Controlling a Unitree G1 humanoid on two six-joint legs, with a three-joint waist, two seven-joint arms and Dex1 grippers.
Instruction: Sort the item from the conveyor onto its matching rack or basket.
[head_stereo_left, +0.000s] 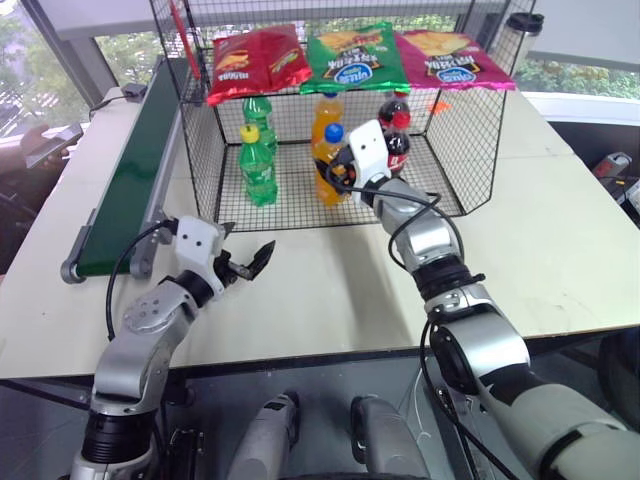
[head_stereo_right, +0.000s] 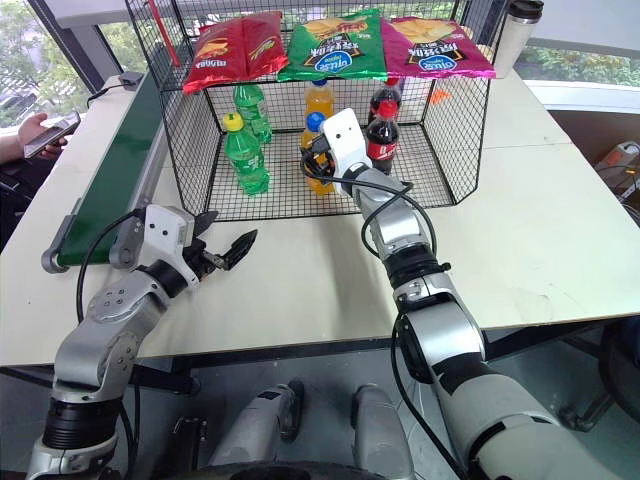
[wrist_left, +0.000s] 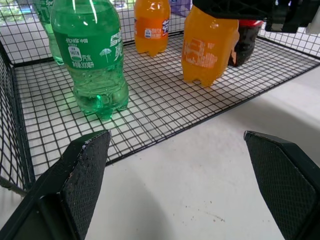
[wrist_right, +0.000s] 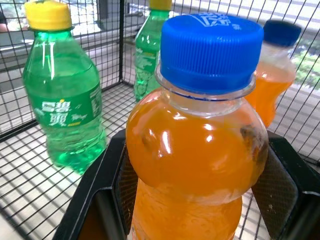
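Head views, basket (head_stereo_left: 470, 150): 2 green bottles (head_stereo_left: 258, 166), 2 orange, 2 cola (head_stereo_left: 396, 140); 3 chip bags (head_stereo_left: 352, 58) on top. Orange soda bottle (wrist_right: 195, 150) w/ blue cap stands on basket floor, between right gripper (wrist_right: 200, 195) jaws, apart, not pinching. Left gripper (wrist_left: 185, 185) wide open, empty, over white table (head_stereo_left: 560, 250). Conveyor (head_stereo_left: 130, 180) at left; windows behind.

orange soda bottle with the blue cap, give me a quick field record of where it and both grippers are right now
item: orange soda bottle, blue cap on, upright on the mesh floor of the black wire basket
right gripper: inside the basket's open front, fingers either side of the bottle, a gap on each side
left gripper: open, nothing between its fingers, over the white table in front of the basket
neighbours in basket: green bottles, a second orange bottle, dark cola bottles
conveyor: nothing on its visible stretch
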